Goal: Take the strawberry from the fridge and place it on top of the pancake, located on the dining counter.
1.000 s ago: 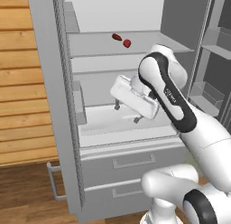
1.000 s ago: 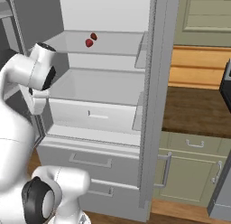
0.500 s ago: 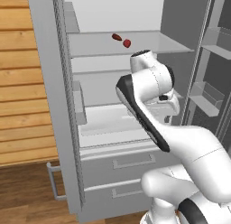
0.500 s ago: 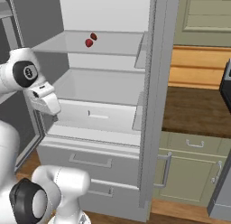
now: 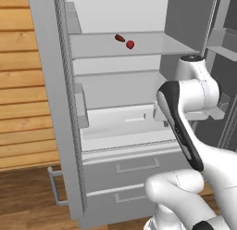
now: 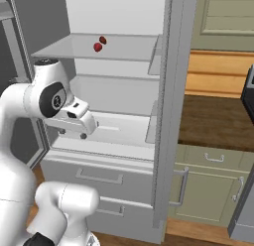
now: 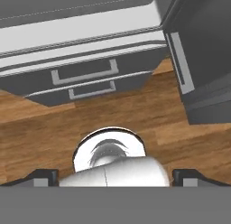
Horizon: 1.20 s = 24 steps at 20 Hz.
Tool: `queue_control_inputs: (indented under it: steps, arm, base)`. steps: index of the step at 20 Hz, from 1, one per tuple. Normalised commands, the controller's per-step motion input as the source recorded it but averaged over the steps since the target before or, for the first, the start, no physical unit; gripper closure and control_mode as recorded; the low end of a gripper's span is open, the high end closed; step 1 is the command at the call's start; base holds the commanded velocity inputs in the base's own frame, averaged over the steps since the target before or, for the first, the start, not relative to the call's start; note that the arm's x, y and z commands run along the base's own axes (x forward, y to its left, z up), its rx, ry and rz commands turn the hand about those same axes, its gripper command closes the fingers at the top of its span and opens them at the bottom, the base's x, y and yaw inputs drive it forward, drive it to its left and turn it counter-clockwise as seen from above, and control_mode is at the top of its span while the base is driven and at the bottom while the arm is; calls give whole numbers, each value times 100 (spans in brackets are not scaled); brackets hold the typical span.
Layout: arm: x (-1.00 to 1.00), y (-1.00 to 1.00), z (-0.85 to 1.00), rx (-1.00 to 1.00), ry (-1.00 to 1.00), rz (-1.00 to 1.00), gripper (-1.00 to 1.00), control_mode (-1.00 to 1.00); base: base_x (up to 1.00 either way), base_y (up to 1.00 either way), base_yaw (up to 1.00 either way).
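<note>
The tall light grey fridge [image 5: 51,108] stands open, showing pale grey shelves above two bottom drawers with bar handles [image 7: 83,76]. On the upper shelf lies the tiny bright red rounded strawberry [image 5: 130,44], seen again from the right base camera [image 6: 97,47]. Just beside it lies a darker, elongated red-brown item [image 5: 119,38]. The two-fingered white hand [image 6: 73,134] of the white arm hangs low before the middle shelf, well below the fruit, pointing down at the brown wooden floor [image 7: 189,142]. Its fingertips [image 7: 43,177] sit wide apart at the bottom corners of the hand view, released and grasping nothing.
</note>
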Motion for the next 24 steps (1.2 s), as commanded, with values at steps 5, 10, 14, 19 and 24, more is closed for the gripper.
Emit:
queue_control_inputs:
  steps: [5,10,14,19,24]
  arm:
    - [-17,28,16,0,-3,22,-100,-100]
    - [-14,3,-19,1,0,0,-100,-100]
    - [-11,-1,-49,1,0,-2,-100,-100]
    - [-3,-8,-52,0,0,-2,-100,-100]
    - [0,-1,-20,5,-1,0,-100,-100]
  base:
    - [0,0,0]
    - [0,0,0]
    - [0,0,0]
    - [0,0,0]
    - [0,0,0]
